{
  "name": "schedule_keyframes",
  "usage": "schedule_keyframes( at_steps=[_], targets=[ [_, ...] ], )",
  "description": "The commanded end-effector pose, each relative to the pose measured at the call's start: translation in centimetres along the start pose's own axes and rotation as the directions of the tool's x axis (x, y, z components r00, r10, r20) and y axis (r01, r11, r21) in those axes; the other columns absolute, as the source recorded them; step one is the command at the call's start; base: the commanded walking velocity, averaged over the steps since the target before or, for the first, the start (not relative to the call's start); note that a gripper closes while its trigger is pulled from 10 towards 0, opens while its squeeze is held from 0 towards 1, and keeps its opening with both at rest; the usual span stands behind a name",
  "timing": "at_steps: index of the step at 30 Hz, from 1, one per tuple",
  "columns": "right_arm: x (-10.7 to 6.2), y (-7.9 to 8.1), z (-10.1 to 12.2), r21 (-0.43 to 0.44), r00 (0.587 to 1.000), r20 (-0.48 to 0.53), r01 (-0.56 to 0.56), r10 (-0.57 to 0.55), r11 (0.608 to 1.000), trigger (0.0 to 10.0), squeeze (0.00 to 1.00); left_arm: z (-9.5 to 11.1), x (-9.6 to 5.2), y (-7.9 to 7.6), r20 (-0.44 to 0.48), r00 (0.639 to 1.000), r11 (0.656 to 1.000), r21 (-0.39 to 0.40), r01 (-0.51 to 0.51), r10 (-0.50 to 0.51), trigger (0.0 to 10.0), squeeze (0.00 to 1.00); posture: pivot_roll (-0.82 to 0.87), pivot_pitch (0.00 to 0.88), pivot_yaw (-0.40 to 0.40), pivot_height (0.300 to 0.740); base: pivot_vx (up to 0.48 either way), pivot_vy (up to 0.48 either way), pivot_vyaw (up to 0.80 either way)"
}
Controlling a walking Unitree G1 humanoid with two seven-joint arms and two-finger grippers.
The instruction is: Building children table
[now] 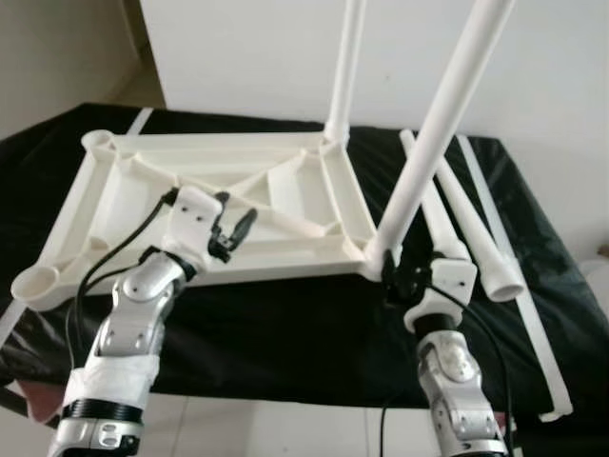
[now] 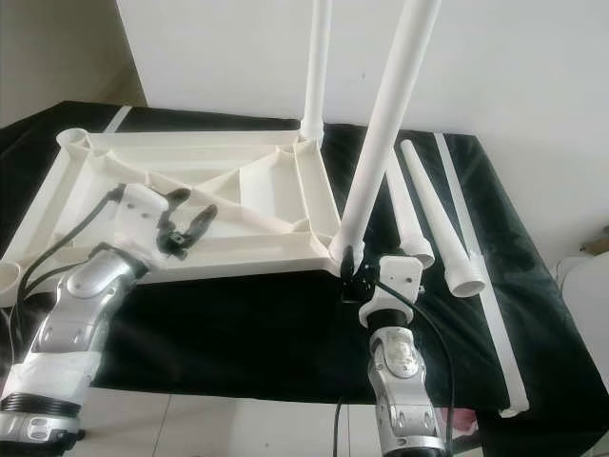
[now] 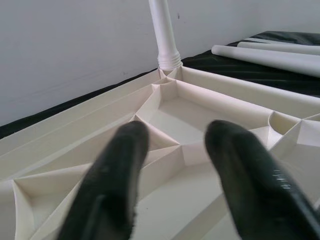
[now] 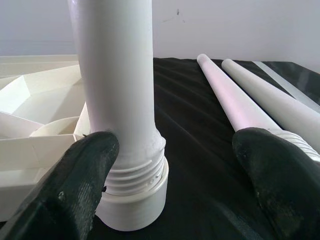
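Tabletop lies upside down on the black counter; the right claw, spread, brackets the near-right leg at its threaded base. The left claw, spread, hovers over the ribs. Stiff, light, slick plastic, probably; grip low, just above the thread.

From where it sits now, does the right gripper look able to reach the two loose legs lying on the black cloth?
Probably yes. The right gripper is open at the base of the near upright leg, and the loose legs lie just beyond it on the black cloth, with nothing between them.
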State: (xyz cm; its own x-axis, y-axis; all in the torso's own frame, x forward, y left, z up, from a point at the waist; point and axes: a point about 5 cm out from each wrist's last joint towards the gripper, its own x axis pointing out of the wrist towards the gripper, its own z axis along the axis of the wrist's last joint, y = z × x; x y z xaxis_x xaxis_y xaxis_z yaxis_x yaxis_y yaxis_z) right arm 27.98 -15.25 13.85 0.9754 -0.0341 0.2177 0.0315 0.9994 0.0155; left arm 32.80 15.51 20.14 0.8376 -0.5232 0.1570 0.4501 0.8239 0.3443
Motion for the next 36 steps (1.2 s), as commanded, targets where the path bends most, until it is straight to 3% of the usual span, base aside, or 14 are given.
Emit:
schedule_keyframes(
  at_steps=[1, 12, 13, 14, 17, 18, 19, 20, 35, 36],
  targets=[
    [0.0, -0.3, -0.1, 0.002, 1.0, 0.002, 0.008, -0.008, 1.0, 10.0, 0.0, -0.3, -0.1, -0.3, -0.01, 1.0, 1.0, 0.011, 0.006, -0.006, 0.0, 0.0, -0.04, 0.094, -0.014, 0.74, 0.0, 0.0, 0.0],
    [0.6, -0.4, 0.5, -0.007, 1.0, 0.03, 0.005, -0.004, 1.0, 10.0, 0.0, -0.4, 0.1, -0.4, -0.018, 0.999, 0.999, 0.017, 0.04, -0.04, 0.0, 0.0, -0.05, 0.1, 0.013, 0.74, 0.0, 0.0, 0.0],
    [0.7, -0.5, 0.5, -0.009, 0.999, 0.034, 0.004, -0.004, 1.0, 10.0, 0.0, -0.5, 0.2, -0.5, -0.027, 0.999, 0.999, 0.019, 0.043, -0.043, 2.2, 0.0, -0.06, 0.1, 0.016, 0.74, 0.0, 0.0, 0.0],
    [0.8, -0.4, 0.6, -0.01, 0.999, 0.038, 0.002, -0.002, 1.0, 10.0, 0.0, -0.7, 0.1, -0.5, -0.039, 0.998, 0.999, 0.019, 0.045, -0.044, 10.0, 0.0, -0.06, 0.101, 0.016, 0.74, 0.0, 0.0, 0.0],
    [0.8, -0.4, 0.6, -0.01, 0.999, 0.04, 0.001, 0.0, 1.0, 10.0, 0.0, -0.9, 0.1, -0.5, -0.047, 0.998, 0.999, 0.018, 0.045, -0.044, 10.0, 0.0, -0.05, 0.102, 0.016, 0.74, 0.0, 0.0, 0.0],
    [0.8, -0.4, 0.6, -0.01, 0.999, 0.041, -0.001, 0.002, 1.0, 10.0, 0.0, -1.0, 0.0, -0.5, -0.056, 0.998, 0.999, 0.009, 0.041, -0.041, 10.0, 0.31, -0.05, 0.102, 0.01, 0.74, 0.0, 0.0, 0.0],
    [0.8, -0.4, 0.6, -0.01, 0.999, 0.041, -0.001, 0.002, 1.0, 10.0, 0.0, -1.0, 0.0, -0.5, -0.056, 0.998, 0.999, 0.009, 0.041, -0.041, 10.0, 0.31, -0.05, 0.102, 0.01, 0.74, 0.0, 0.0, 0.0],
    [0.8, -0.3, 0.6, -0.01, 0.999, 0.042, -0.007, 0.008, 1.0, 10.0, 0.0, -1.3, -0.1, -0.4, -0.066, 0.997, 0.999, -0.008, 0.037, -0.037, 10.0, 1.0, -0.05, 0.104, 0.008, 0.74, 0.0, 0.0, 0.0],
    [1.5, -0.4, 1.0, -0.01, 0.998, 0.062, -0.024, 0.024, 1.0, 10.0, 0.0, -1.6, -0.6, 1.5, -0.086, 0.979, 0.981, -0.044, -0.187, 0.183, 10.0, 1.0, -0.03, 0.105, 0.002, 0.74, 0.0, 0.0, 0.0],
    [1.6, -0.4, 1.1, -0.011, 0.998, 0.063, -0.024, 0.025, 1.0, 10.0, 0.0, -1.6, -0.6, 1.5, -0.086, 0.977, 0.979, -0.046, -0.197, 0.192, 10.0, 0.93, -0.03, 0.107, 0.003, 0.74, 0.0, 0.0, 0.0]
  ],
)
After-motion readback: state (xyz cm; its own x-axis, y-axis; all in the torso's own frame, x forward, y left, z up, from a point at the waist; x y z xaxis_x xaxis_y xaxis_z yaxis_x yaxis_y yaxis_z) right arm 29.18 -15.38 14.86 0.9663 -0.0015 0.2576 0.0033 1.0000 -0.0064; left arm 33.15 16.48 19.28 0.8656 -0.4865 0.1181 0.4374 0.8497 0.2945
